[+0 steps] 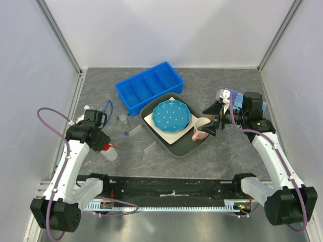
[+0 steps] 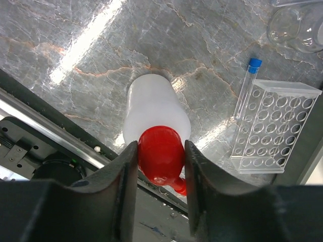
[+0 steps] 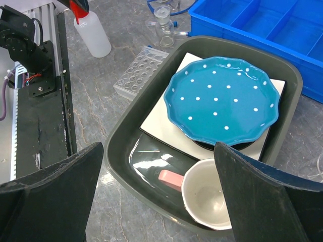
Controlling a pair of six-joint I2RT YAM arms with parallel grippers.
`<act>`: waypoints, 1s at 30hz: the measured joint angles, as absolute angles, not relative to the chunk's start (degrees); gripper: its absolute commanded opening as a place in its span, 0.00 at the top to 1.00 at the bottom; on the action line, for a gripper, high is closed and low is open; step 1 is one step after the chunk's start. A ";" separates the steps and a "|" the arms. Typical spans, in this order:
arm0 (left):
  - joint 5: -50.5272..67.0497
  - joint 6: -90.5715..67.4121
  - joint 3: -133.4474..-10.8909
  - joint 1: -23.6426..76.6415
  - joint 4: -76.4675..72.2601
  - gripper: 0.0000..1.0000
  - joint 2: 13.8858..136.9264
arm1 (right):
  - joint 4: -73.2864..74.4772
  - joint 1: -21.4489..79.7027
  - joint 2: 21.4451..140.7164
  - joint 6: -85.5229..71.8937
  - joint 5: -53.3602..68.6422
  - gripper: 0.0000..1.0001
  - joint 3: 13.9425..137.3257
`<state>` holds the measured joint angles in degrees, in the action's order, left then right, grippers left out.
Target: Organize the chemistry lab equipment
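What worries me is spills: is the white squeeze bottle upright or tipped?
Upright: the white squeeze bottle stands on its base on the table, red cap on top.

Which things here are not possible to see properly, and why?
squeeze bottle: left wrist view, unclear whether left gripper grips it.
beaker: same view, cut by top edge.
mug: right wrist view, partly hidden by right gripper finger.
small clear item: top view, too small.

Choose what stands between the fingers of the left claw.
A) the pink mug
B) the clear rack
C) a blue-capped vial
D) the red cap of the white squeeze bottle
D: in the left wrist view the left claw has one finger against each side of the white squeeze bottle at its red cap.
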<state>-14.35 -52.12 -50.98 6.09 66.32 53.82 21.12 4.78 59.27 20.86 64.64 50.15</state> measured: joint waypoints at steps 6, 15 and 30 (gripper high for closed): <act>-12.71 -52.05 -50.92 6.09 65.67 0.76 52.95 | 21.47 4.78 58.98 21.15 64.64 0.02 50.15; -4.62 -46.65 -51.22 6.09 64.03 0.87 50.24 | 21.93 4.78 58.96 21.89 64.95 0.02 50.15; 33.21 -31.90 -54.33 10.31 52.80 0.98 51.27 | 31.90 13.96 61.01 34.04 69.60 0.02 51.24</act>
